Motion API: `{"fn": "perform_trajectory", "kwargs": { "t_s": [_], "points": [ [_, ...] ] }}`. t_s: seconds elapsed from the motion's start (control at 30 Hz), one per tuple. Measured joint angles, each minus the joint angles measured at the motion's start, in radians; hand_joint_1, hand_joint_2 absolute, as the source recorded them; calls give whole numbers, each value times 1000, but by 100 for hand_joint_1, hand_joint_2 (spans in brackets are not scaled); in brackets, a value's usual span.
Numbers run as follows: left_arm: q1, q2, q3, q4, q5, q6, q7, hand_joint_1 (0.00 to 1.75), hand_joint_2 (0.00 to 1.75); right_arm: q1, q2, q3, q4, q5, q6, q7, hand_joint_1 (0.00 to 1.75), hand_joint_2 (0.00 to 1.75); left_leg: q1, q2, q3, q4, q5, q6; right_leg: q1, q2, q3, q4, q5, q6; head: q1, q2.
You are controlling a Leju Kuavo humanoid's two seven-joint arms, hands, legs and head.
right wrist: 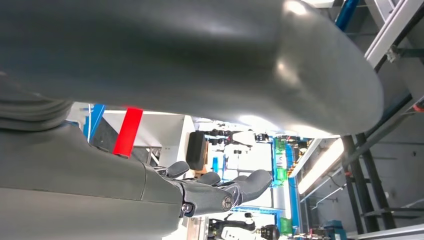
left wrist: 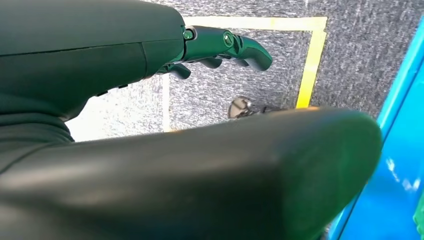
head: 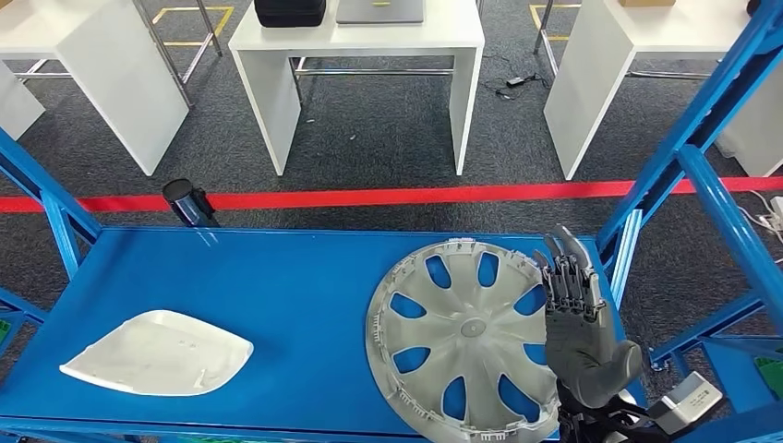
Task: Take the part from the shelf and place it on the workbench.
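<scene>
1. Head view: grey hubcap (head: pixel 466 340), round with spoke cutouts, lies flat on the blue shelf (head: pixel 277 277), right side. Right robot hand (head: pixel 580 323) upright over its right edge, fingers straight and apart, holding nothing. White panel (head: pixel 159 353) lies at left.
2. Left wrist view: left robot hand (left wrist: pixel 220 47) empty, fingers spread above carpet.
3. Right wrist view: fingers (right wrist: pixel 240 186) extended, red floor tape (right wrist: pixel 127 131) behind.

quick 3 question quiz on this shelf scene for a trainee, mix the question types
1. True or false: the right hand grips the wheel cover.
2. Which part lies nearer the right hand? A) white panel B) wheel cover
3. Fill in: both parts lie on the ___ shelf.

Key:
1. False; the hand is raised beside the cover's rim, fingers apart, holding nothing.
2. B
3. blue
</scene>
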Motion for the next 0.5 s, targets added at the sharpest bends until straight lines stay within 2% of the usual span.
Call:
{"fn": "perform_trajectory", "kwargs": {
  "t_s": [0.03, 0.07, 0.1, 0.17, 0.23, 0.27, 0.33, 0.37, 0.4, 0.43, 0.47, 0.5],
  "points": [
    [-1, 0, 0, 0, 0, 0, 0, 0, 0, 0, 0, 0, 0, 0, 0, 0, 0, 0, 0, -1, 30, -65, 25, 2, 0, 1, 0, 3, -2, 6, -1, 0],
    [-1, 0, 0, 0, 0, 0, 0, 0, 0, -1, 0, 0, 0, 0, 0, 0, 0, 0, 0, -2, 49, -107, 37, 7, 1, 2, 0, 4, -3, 13, -2, 0],
    [-1, -1, 0, 0, 0, 0, 0, 0, 0, -1, 0, 0, 0, 0, 0, 0, 0, 0, -2, -3, 55, -125, 39, 14, 3, 3, -1, 5, -2, 20, -1, 0],
    [-1, -1, 0, 0, 0, 0, 0, 0, 0, -1, 0, 0, 0, 0, 0, 0, 0, 0, -5, -5, 53, -126, 41, 32, 2, 4, -3, 2, 0, 34, 0, 0],
    [-1, -1, 0, 0, 0, 0, 0, 0, 0, -2, 0, 0, 0, 0, 0, 0, 0, 0, -5, -4, 54, -130, 46, 47, -1, 4, -13, 27, -18, 45, 4, 0],
    [-1, -1, 0, 0, 0, 0, 0, 0, 0, -2, 0, 0, 0, 0, 0, 0, 0, 0, -4, -3, 54, -133, 49, 53, -2, 3, -31, 67, -43, 49, 7, 0],
    [-1, 0, 0, 0, 0, 0, 0, 0, 0, -2, 0, 0, 0, 0, 0, 0, 0, 0, -6, -1, 51, -133, 50, 60, -2, 3, -94, 202, -111, 53, 14, 0],
    [-1, 0, 0, 0, 0, 0, 0, 0, 0, -1, 0, 0, 0, 0, 0, 0, 0, 0, -8, -1, 50, -132, 50, 61, -1, 3, -124, 264, -134, 54, 16, 0],
    [0, 0, 0, 0, 0, 0, 0, 0, 0, 0, 0, 0, 0, 0, 0, 0, 0, 0, -10, -1, 49, -131, 50, 62, -1, 3, -141, 298, -139, 52, 17, 0],
    [0, 0, 0, 0, 0, 0, 0, 0, 0, 1, 0, 0, 0, 0, 0, 0, 0, 0, -12, -1, 49, -130, 50, 63, 0, 3, -137, 289, -123, 49, 18, 0],
    [-1, 0, 0, 0, 0, 0, 0, 0, 0, 1, 0, 0, 0, 0, 0, 0, 0, 0, -13, -2, 50, -129, 49, 63, 1, 3, -113, 240, -91, 45, 19, 0],
    [-1, 0, 0, 0, 0, 0, 0, 0, 0, 0, 0, 0, 0, 0, 0, 0, 0, 0, -14, -2, 51, -128, 48, 62, 4, 3, -75, 164, -54, 38, 20, 0]
  ]
}}
